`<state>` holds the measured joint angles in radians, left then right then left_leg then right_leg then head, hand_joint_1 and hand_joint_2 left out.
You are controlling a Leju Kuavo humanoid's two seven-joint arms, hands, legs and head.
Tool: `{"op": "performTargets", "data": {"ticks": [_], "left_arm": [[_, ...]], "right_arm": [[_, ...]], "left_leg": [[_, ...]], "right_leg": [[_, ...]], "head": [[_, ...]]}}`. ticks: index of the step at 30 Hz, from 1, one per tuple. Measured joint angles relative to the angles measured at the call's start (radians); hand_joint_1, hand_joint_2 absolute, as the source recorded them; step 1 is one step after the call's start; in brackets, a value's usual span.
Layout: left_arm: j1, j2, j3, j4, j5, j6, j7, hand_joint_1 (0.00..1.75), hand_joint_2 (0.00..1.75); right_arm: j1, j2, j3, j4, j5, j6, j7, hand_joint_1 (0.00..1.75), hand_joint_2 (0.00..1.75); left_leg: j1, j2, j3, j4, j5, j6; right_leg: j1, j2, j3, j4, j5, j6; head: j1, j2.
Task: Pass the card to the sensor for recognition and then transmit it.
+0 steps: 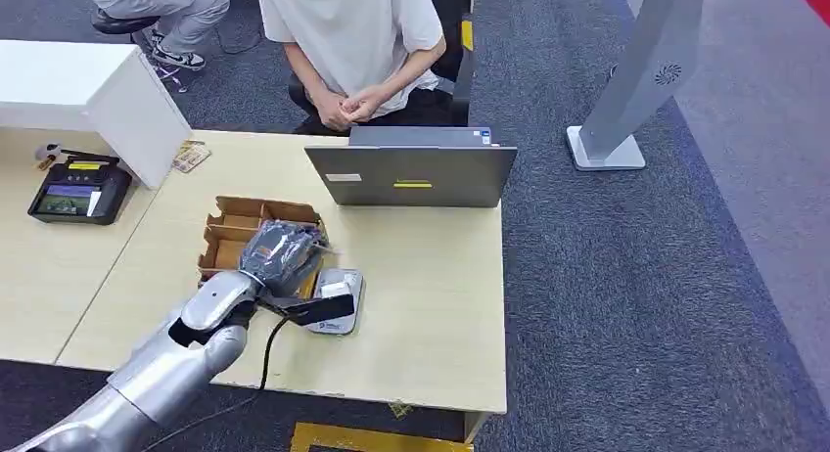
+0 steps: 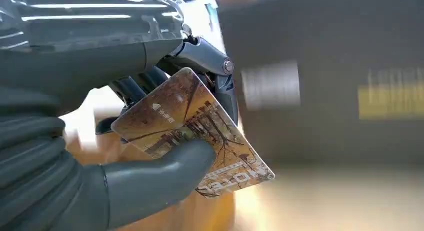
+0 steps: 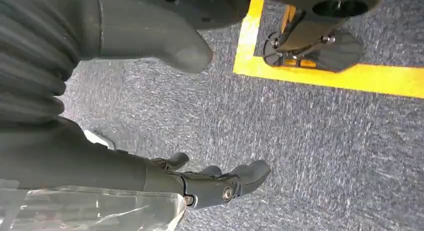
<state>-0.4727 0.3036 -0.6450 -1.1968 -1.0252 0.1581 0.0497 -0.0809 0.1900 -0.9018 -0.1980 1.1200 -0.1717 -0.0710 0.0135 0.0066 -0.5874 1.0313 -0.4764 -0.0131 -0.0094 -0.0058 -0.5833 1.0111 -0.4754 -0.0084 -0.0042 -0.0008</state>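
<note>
Your left hand (image 2: 125, 141) pinches the card (image 2: 192, 133) between thumb and fingers, above the cardboard box (image 1: 235, 232) on the desk (image 1: 431, 305), just beside the card sensor (image 1: 338, 300). Your right hand (image 3: 165, 121) hangs over carpet, fingers spread, holding nothing.

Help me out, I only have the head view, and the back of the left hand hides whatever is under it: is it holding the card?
Observer: Yes. In the left wrist view the left hand pinches the card between its thumb and fingers.
Operator: What does the card's face look like?
Observer: It has a brown printed picture of bare trees with white lettering.
Operator: And the right hand?
Observer: In the right wrist view the right hand hangs above grey carpet near a yellow floor line, holding nothing.
</note>
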Motion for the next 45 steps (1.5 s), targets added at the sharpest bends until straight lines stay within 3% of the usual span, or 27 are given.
{"op": "performTargets", "data": {"ticks": [4,6,8,14,27,34,40,41,45], "left_arm": [[0.000,-0.034,0.037,-0.081,-0.114,0.132,0.032,1.75,1.75],[-0.007,-0.036,0.077,-0.120,-0.161,0.257,0.022,1.75,1.75],[-0.035,-0.035,0.130,-0.135,-0.143,0.305,-0.007,1.75,1.75],[-0.081,-0.037,0.238,-0.135,-0.131,0.313,-0.058,1.75,1.75],[-0.118,-0.041,0.294,-0.120,-0.138,0.308,-0.049,1.75,1.75],[-0.254,-0.038,0.322,0.074,-0.154,0.287,-0.018,1.75,1.75],[-0.299,-0.066,0.322,0.205,-0.158,0.286,-0.018,1.75,1.75],[-0.300,-0.068,0.322,0.215,-0.158,0.283,-0.018,0.00,1.75],[-0.314,-0.076,0.322,0.239,-0.151,0.252,-0.011,0.00,1.75]], "right_arm": [[0.000,0.008,0.002,0.001,0.015,0.002,0.002,0.00,1.75],[-0.001,0.008,0.011,0.001,0.035,0.011,0.010,0.00,1.75],[-0.006,0.009,0.022,0.001,0.048,0.016,0.019,0.00,1.75],[-0.016,0.011,0.037,0.001,0.053,0.019,0.024,0.00,1.75],[-0.019,0.015,0.052,0.001,0.057,0.025,0.027,0.00,1.75],[-0.028,0.016,0.060,0.001,0.069,0.038,0.047,0.00,1.75],[-0.033,0.017,0.064,0.001,0.065,0.040,0.053,0.00,1.75],[-0.034,0.017,0.064,0.001,0.065,0.040,0.053,0.00,1.75],[-0.033,0.018,0.065,0.001,0.064,0.038,0.053,0.00,1.75]], "left_leg": [[0.000,0.002,0.000,0.000,0.000,0.000],[0.000,0.002,0.000,0.000,0.000,0.000],[0.000,0.001,0.000,0.000,0.000,0.000],[0.000,0.001,0.001,0.000,0.001,-0.002],[0.000,0.001,0.000,0.000,0.001,-0.002],[0.000,0.001,0.001,0.000,0.002,-0.002],[0.000,0.001,0.000,0.000,0.003,-0.002],[0.000,0.002,0.000,0.000,0.003,-0.002],[0.000,0.003,-0.001,0.000,0.001,-0.002]], "right_leg": [[0.000,0.001,0.000,0.000,0.000,0.000],[0.000,0.001,0.000,0.000,0.000,0.000],[0.000,0.001,0.000,0.000,0.000,0.000],[0.000,0.001,0.000,0.001,0.000,0.000],[0.000,0.001,0.000,0.001,0.000,0.000],[0.000,0.001,0.000,0.002,0.001,-0.001],[0.000,0.001,-0.001,0.001,0.001,-0.001],[0.000,0.002,-0.001,0.001,0.001,-0.001],[0.000,0.003,-0.003,0.001,0.001,-0.001]], "head": [[0.000,0.000],[0.000,0.000],[0.000,0.000],[0.000,0.000],[0.000,0.000],[0.000,0.000],[0.001,0.000],[0.000,0.000],[0.000,0.000]]}}
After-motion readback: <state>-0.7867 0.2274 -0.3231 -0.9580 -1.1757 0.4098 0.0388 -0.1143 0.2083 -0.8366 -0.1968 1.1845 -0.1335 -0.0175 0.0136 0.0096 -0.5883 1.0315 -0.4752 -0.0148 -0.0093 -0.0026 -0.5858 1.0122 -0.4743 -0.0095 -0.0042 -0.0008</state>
